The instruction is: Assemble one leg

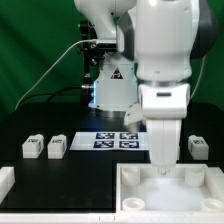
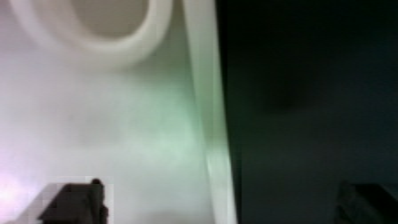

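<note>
Right now the gripper (image 2: 217,205) sits low over the big white panel (image 1: 190,195). It holds nothing. In the wrist view the dark fingertips (image 2: 71,203) stand wide apart, with only panel surface and a strip of black table (image 1: 70,175) showing between them. One round socket (image 2: 143,45) of the panel shows just beyond the fingers, near the panel edge.

In the exterior view the arm (image 1: 165,50) comes straight down at the panel's twelve o'clock side. Its lower end reads as a white column, and the fingertips themselves cannot be made out there.

No leg is fitted or gripped as far as these views show. The nearest leg (image 1: 197,147) lies on the table at about three o'clock from the arm's lower end, close to it and just off the panel's far edge. A second leg (image 1: 56,146) and a third leg (image 1: 33,148) lie side by side at nine o'clock, past the marker board (image 1: 115,138) and well apart from the gripper.

Judged step: pre-grasp — a leg has yet to be picked. The next move likely calls for rising clear of the panel's raised corners, moving over the nearest leg, aligning the open fingers across its sides and closing. After that comes the carry to a socket — the leg must arrive upright and centred, or it will probably jam.
</note>
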You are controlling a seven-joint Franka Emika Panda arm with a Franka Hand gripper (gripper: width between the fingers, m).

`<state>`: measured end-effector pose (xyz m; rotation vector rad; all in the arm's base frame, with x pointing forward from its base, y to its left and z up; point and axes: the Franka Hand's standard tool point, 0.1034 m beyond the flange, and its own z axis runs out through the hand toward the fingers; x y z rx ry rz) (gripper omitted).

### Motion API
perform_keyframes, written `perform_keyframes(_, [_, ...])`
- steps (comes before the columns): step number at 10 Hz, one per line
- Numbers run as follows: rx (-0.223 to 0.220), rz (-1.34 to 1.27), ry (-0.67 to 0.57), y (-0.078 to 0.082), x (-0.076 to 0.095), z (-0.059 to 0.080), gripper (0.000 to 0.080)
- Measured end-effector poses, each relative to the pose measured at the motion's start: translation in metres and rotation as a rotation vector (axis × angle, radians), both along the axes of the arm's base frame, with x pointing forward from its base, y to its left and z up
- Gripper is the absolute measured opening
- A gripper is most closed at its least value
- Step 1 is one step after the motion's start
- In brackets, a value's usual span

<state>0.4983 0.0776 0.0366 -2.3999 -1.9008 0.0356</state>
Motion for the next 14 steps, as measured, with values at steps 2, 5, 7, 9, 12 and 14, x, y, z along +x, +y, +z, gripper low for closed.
perform_keyframes(2, [-0.011,-0.356,0.006,0.027,-0.008,0.013,0.0649])
perform_keyframes(5, [-0.006,-0.660,0.004,0.053,-0.024,0.015,0.0649])
perform_keyframes(7, [0.001,-0.936,0.037,0.059,-0.028,0.014,0.0649])
perform_keyframes(9, [-0.006,-1.174,0.093,0.084,-0.051,0.008,0.0649])
perform_keyframes(12, [-0.058,-1.219,0.148,0.088,-0.062,0.008,0.0649])
perform_keyframes(14, [-0.109,-1.210,0.200,0.087,-0.066,0.008,0.0649])
